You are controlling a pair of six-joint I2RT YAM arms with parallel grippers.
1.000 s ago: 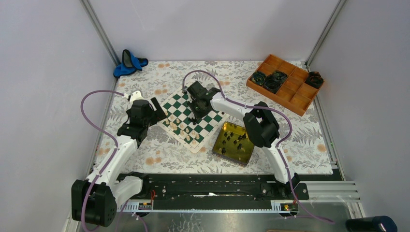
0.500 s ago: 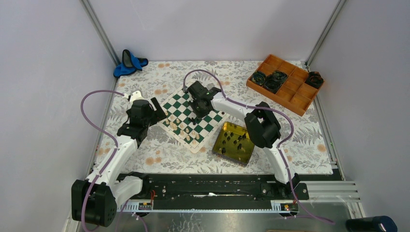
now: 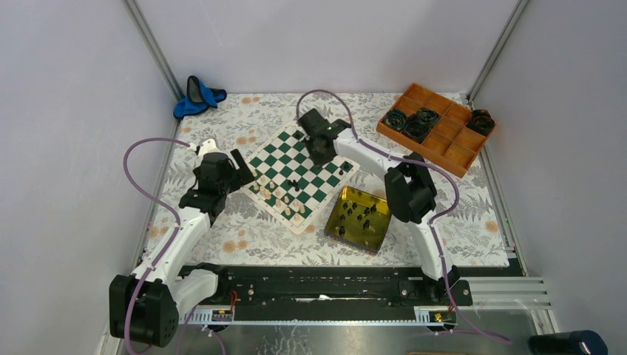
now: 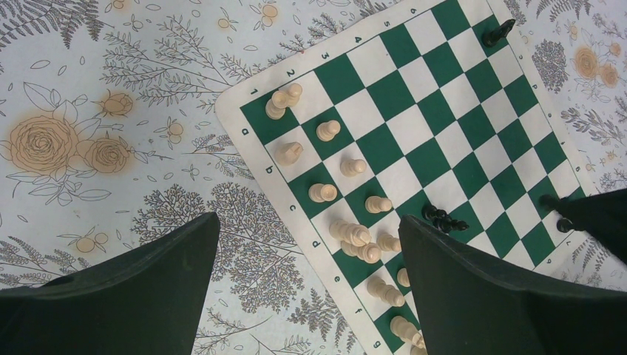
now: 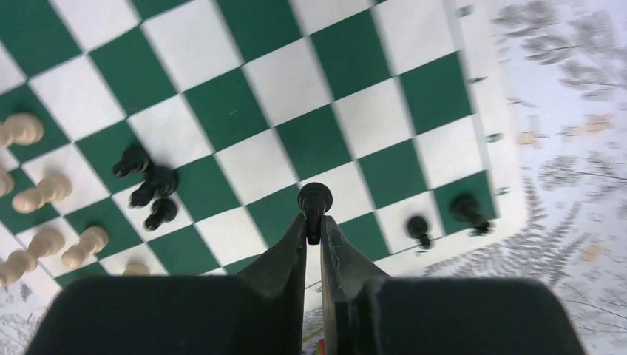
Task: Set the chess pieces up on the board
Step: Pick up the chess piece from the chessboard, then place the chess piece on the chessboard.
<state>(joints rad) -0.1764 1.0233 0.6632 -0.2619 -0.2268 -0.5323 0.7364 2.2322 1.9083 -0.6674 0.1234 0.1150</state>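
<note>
Gripping a small black chess pawn (image 5: 313, 198) between nearly closed jaws, the right gripper (image 5: 313, 228) is held above the flat green-and-white checked chessboard (image 5: 222, 111); the left gripper (image 4: 309, 222) is seen wide open over cream-white chess pieces (image 4: 351, 234) ranked along that board's edge.

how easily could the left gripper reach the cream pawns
Probably easily: the left gripper hangs open above the cream pawns with nothing between, and the right gripper holds a black piece across the board.
</note>
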